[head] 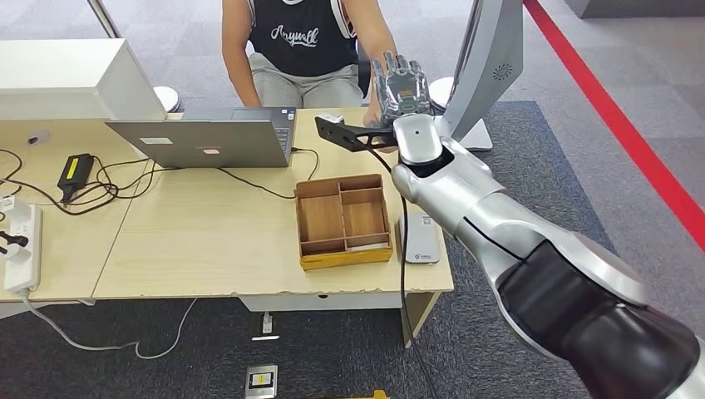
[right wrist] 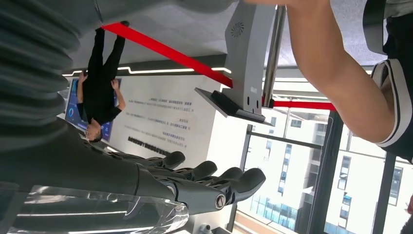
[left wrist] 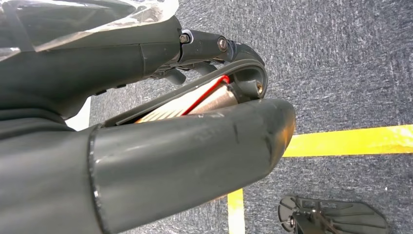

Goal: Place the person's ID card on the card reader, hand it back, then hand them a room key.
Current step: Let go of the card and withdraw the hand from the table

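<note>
1. The right robot hand (head: 401, 87) is up high at the far edge of the tabletop (head: 208, 241). Its fingers (right wrist: 229, 183) are straight and lie side by side. I see nothing in it, so it is open and holds nothing.
2. A person (head: 299, 41) sits on the far side of the tabletop. The person's arm (head: 370, 33) reaches down, just beside the right robot hand. I cannot tell if they touch.
3. The card reader (head: 420, 241) is a flat grey thing. It lies on the tabletop, just to the right of the wooden box (head: 342, 220). Nothing lies on top of it.
4. I cannot find the ID card or the room key.
5. The left robot hand (left wrist: 185, 156) hangs over a grey floor (left wrist: 350, 58) with a yellow line (left wrist: 350, 140). Its thick thumb is close to its dark fingers (left wrist: 243, 63). Something pale with a red edge (left wrist: 195, 100) shows between them, but I cannot tell what it is, or if the hand holds it.
6. A grey laptop (head: 208, 141) stands at the back of the tabletop, to the left of the wooden box.
</note>
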Controlling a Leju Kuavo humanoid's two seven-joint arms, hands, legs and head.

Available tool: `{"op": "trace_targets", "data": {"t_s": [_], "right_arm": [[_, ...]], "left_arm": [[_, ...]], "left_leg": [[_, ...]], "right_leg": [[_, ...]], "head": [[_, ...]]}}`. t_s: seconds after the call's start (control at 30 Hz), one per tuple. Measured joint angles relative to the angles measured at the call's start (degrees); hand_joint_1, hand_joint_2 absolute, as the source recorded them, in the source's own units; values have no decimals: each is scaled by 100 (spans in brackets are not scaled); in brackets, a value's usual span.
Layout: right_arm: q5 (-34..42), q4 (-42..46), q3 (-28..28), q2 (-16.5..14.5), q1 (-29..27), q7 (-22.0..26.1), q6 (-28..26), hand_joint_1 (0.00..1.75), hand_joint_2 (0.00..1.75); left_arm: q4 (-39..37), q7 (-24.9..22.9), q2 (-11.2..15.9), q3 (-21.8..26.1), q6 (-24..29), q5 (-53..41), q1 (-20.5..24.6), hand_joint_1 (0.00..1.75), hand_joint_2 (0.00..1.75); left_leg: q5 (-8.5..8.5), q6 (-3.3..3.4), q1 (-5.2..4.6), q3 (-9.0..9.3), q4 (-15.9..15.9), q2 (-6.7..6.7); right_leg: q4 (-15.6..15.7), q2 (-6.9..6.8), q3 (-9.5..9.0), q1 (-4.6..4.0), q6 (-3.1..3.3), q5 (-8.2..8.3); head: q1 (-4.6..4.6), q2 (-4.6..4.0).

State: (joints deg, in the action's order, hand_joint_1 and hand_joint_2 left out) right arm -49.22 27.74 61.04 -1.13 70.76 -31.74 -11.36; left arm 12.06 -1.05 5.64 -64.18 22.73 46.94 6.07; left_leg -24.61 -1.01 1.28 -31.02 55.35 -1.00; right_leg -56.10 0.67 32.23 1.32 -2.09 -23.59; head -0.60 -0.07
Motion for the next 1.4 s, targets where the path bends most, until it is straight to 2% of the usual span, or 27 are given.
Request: {"op": "trace_targets", "data": {"t_s": [0.33,0.43,0.57,0.67,0.87,1.03,1.17,1.27,1.4], "right_arm": [[-139,12,119,179,3,137,-214,0,0],[-258,69,147,314,2,121,-327,0,0],[-530,361,160,769,-24,39,-450,0,0],[-828,811,109,1384,-193,-159,-530,0,0],[-1213,1975,-277,2801,-1067,-562,-701,0,0],[-1238,2710,-833,3653,-2062,-805,-1059,0,0],[-1036,3031,-1588,4111,-3276,-840,-1604,0,0],[-827,3104,-2206,4284,-4203,-841,-2011,0,0],[-771,3149,-2799,4414,-4869,-841,-2143,0,0]], "left_arm": [[1,63,0,-39,-7,41,-1,0,0],[1,101,0,-39,-5,83,-1,0,0],[0,127,0,-38,10,197,-10,0,0],[-1,126,0,-38,57,291,-27,0,0],[-3,139,8,-38,154,392,-72,0,0],[-4,198,10,-33,226,518,-55,0,0],[-4,241,6,-24,287,658,-66,0,0],[-4,243,2,-19,315,741,-73,0,0],[-4,240,-2,-14,323,766,-58,0,0]], "left_leg": [[0,0,0,1,2,0],[0,0,0,4,3,0],[0,1,-1,7,7,-2],[-3,5,-1,11,12,-4],[-18,17,-7,23,13,8],[-30,20,0,47,11,3],[-35,21,1,46,9,-16],[-42,19,-2,40,7,-24],[-45,17,-4,40,7,-14]], "right_leg": [[0,0,-1,0,-1,1],[1,0,-1,0,-1,1],[6,-3,-4,0,-1,1],[15,-6,-12,1,-4,2],[25,11,-28,7,-15,3],[29,11,-52,-1,-18,-10],[29,-6,-67,-2,-20,-20],[27,-17,-71,2,-23,-28],[27,-11,-65,4,-23,-28]], "head": [[0,-1],[1,-1],[1,0],[1,0],[-18,0],[1,0],[0,0],[-9,-1],[-5,-1]]}}
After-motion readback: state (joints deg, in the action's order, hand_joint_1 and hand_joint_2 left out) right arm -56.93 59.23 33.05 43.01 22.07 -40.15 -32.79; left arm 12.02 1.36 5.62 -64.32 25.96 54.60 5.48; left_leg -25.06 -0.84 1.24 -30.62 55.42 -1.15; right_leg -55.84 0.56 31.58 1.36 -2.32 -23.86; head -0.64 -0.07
